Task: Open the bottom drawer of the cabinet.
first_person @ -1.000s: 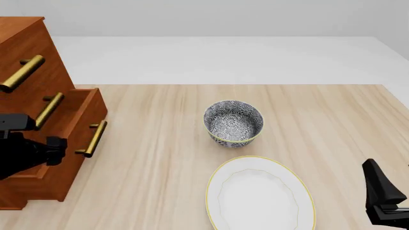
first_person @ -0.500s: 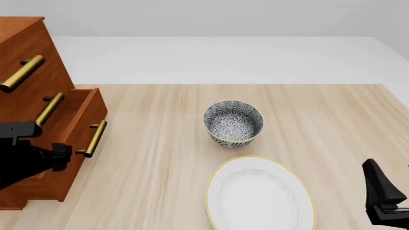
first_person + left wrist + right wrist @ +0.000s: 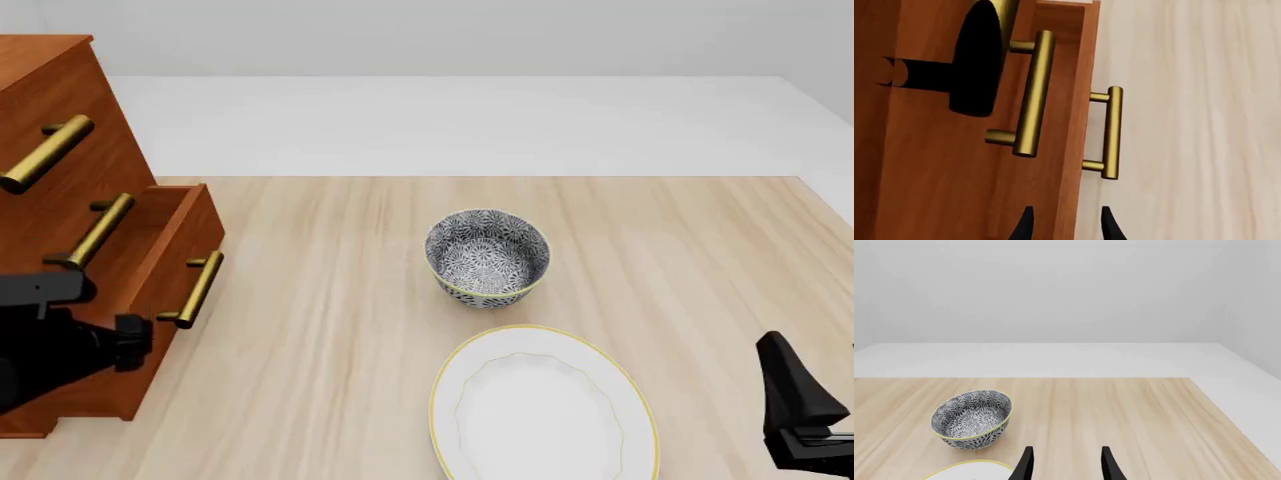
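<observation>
1. The large reddish-brown wooden cabinet [image 3: 67,200] with three stacked drawers is standing at the left edge of the light wooden table [image 3: 334,320], and the bottom drawer [image 3: 147,300] is sticking out in front of the two drawers above it, so I judge it is already pulled partly open.

2. The bottom drawer's brass bar handle [image 3: 1111,132] is sitting on two short posts and is standing clear of the drawer front; in the left wrist view it is lying ahead of the left gripper [image 3: 1064,225], apart from it.

3. The left gripper is holding nothing: its two black fingers are standing parted with a gap between them (nothing is touching them in the wrist view).

4. The right gripper [image 3: 1064,465] is also parted and empty, resting low at the right side of the table, well apart from the cabinet.

5. On handling, my judgement: the drawer is rigid wood and will probably slide straight, with some weight, so the pull should go along its own direction and not sideways.

6. The best place to hold is the middle of the bar, between the two posts; the brass looks smooth and may be slipping under the fingers.

7. The blue-patterned ceramic bowl [image 3: 487,256] and the white plate with yellow rim [image 3: 541,405] are lying near the table's middle, away from the drawer's path.
</observation>
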